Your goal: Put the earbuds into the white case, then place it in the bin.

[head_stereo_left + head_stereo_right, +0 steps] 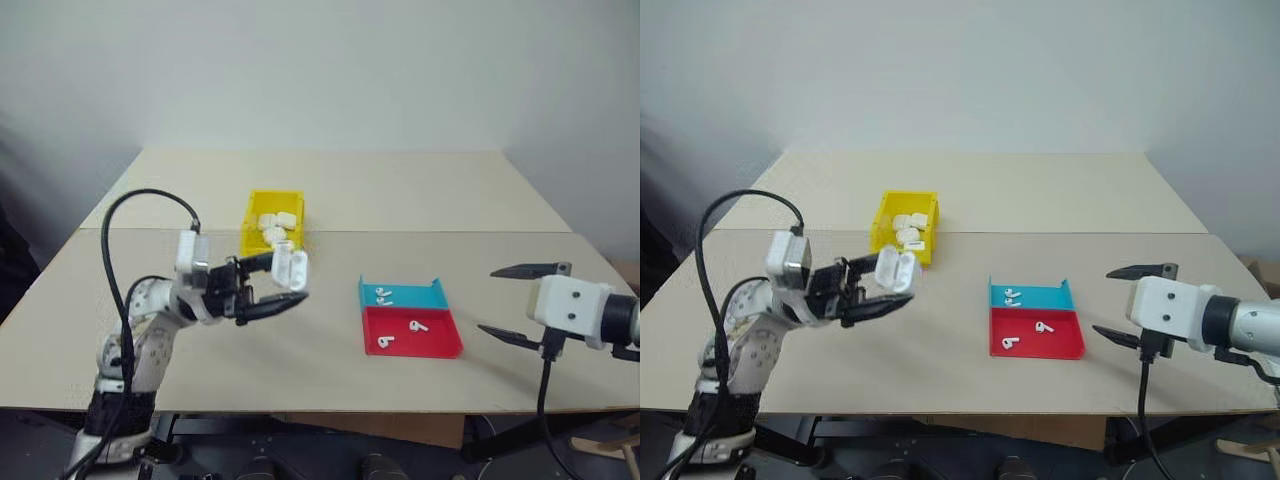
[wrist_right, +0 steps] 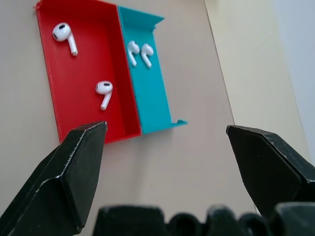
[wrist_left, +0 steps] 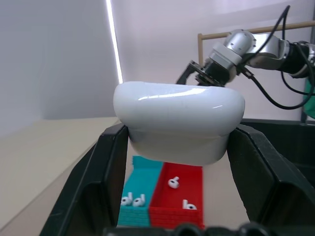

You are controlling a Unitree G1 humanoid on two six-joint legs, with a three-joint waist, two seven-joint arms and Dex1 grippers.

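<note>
My left gripper [image 1: 293, 279] is shut on the white case [image 1: 292, 265], held above the table just in front of the yellow bin [image 1: 248, 232]. In the left wrist view the glossy case [image 3: 177, 120] sits clamped between the two black fingers [image 3: 106, 172]. Two earbuds [image 1: 418, 326] lie in the red tray [image 1: 440, 345], and two more earbuds [image 1: 383, 294] lie in the blue tray [image 1: 420, 296]. My right gripper [image 1: 489, 300] hovers open to the right of the trays with nothing in it. The right wrist view looks down on the earbuds [image 2: 103, 91] past its spread fingers [image 2: 74, 162].
Several other white cases [image 1: 275, 222] lie inside the yellow bin. The red and blue trays sit side by side at centre right of the beige table [image 1: 330, 375]. A black cable [image 1: 120, 250] loops up from my left arm.
</note>
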